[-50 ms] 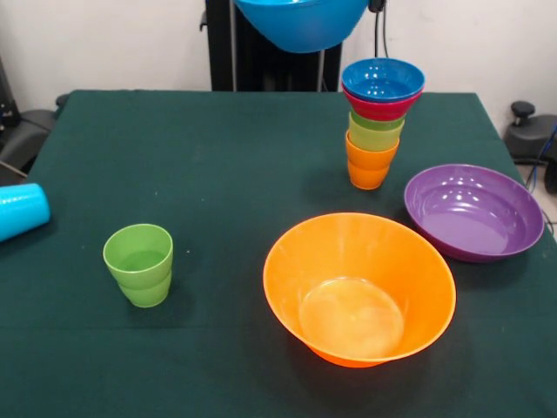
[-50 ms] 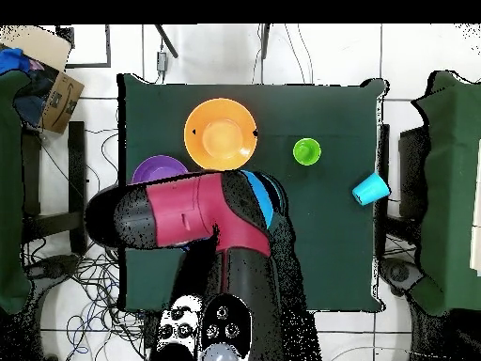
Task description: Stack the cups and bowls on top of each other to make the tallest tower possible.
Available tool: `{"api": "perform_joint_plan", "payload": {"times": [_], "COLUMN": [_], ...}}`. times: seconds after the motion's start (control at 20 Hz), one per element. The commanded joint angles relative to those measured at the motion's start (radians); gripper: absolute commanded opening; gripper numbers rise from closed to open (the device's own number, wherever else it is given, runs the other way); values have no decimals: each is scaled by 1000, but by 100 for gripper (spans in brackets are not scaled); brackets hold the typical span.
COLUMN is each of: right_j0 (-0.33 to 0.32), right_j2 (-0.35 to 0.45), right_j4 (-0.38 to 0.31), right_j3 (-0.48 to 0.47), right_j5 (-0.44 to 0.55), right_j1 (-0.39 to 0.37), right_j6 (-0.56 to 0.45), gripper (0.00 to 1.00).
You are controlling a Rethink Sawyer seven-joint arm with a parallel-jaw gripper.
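Above green table (image 1: 218, 174), blue bowl (image 1: 300, 22) hangs beside tower (image 1: 376, 122).

Bright, even light from above. Soft short shadows lie on the green tablecloth (image 1: 218, 174) around the orange bowl (image 1: 359, 289). White glare shines inside the purple bowl (image 1: 474, 212). Front view is sharp.

Table w/ dark green cloth (image 1: 218, 174) carries: big glossy orange plastic bowl (image 1: 359, 288) near front, upright; wide shallow purple plastic bowl (image 1: 474, 212) just beside it. Behind them, nested tower of plastic cups & bowls (image 1: 376, 122), orange cup at base on cloth. Stepped lime green plastic cup (image 1: 139, 264) stands upright, well apart. Light blue plastic cup (image 1: 21, 211) lies on its side at table edge.
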Motion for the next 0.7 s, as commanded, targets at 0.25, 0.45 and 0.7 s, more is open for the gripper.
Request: {"api": "perform_joint_plan", "payload": {"times": [0.25, 0.45, 0.7], "right_j0": [68, 90, 117], "right_j2": [-28, -44, -63], "right_j4": [13, 11, 20], "right_j3": [32, 18, 14], "right_j5": [-80, -99, -131], "right_j1": [75, 100, 127], "right_j6": [249, 279, 321], "gripper": [0, 0, 0]}}
